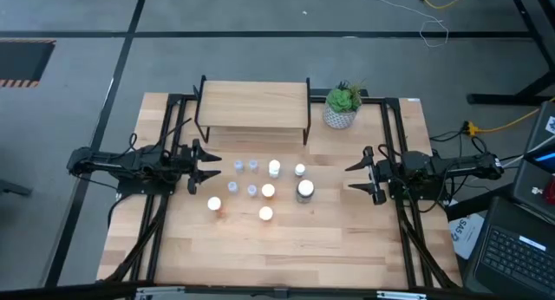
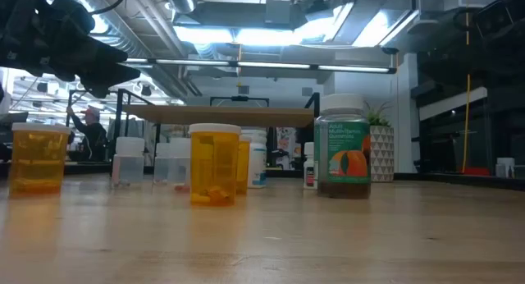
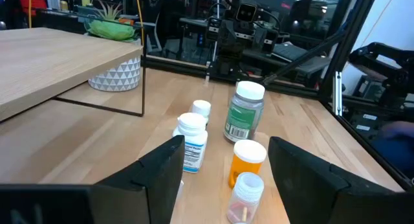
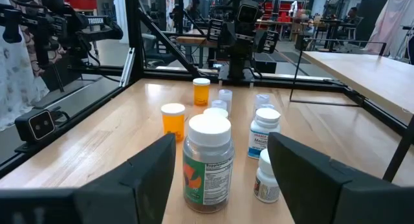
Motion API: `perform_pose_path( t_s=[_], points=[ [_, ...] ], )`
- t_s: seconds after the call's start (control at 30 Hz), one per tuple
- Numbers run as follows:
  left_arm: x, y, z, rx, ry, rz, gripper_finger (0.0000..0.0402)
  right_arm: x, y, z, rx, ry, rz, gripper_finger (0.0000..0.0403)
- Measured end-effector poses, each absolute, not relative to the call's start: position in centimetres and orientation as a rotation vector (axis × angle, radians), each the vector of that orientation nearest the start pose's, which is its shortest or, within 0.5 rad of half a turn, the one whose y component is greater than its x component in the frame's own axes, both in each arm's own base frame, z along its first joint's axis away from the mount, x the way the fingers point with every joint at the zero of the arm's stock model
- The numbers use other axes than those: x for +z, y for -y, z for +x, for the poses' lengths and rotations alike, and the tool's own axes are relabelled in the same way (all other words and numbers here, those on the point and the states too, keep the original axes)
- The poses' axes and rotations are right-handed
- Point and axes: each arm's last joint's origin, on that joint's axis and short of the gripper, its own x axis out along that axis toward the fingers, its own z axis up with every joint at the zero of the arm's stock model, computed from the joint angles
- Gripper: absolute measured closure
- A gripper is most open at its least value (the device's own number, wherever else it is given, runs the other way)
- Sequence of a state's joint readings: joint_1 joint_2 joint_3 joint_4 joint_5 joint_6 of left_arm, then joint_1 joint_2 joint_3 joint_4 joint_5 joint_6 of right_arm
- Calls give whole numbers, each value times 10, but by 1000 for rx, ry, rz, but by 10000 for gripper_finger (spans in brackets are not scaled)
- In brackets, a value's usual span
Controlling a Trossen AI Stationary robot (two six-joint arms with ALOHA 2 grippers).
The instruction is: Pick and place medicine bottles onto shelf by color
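The wooden table (image 1: 347,239) carries the shelf (image 1: 253,103) at upper centre, a plant (image 1: 342,107) right of it, and bottles (image 1: 267,190) clustered mid-frame.

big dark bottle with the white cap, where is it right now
In the high view the big dark bottle stands on the table's right-centre, rightmost of the cluster, nearest the right hand.

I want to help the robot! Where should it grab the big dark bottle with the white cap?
Probably around the big bottle's round body, just under its cap. It stands upright and its sides are straight, so the fingers can close on it from both sides. The right gripper is open and faces it across bare table, so coming in level from that side looks easiest. Smaller bottles stand close on its other sides.
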State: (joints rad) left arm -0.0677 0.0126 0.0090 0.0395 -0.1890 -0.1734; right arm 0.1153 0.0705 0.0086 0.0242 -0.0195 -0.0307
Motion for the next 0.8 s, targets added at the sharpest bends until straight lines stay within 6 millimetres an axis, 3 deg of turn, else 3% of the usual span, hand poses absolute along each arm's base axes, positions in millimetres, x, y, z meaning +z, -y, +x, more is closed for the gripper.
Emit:
perform_pose_path(
  t_s=[0.8],
  points=[
    [169, 1, 98, 118, 46, -178, 182, 163, -12, 101, 135, -34, -61, 155]
  ],
)
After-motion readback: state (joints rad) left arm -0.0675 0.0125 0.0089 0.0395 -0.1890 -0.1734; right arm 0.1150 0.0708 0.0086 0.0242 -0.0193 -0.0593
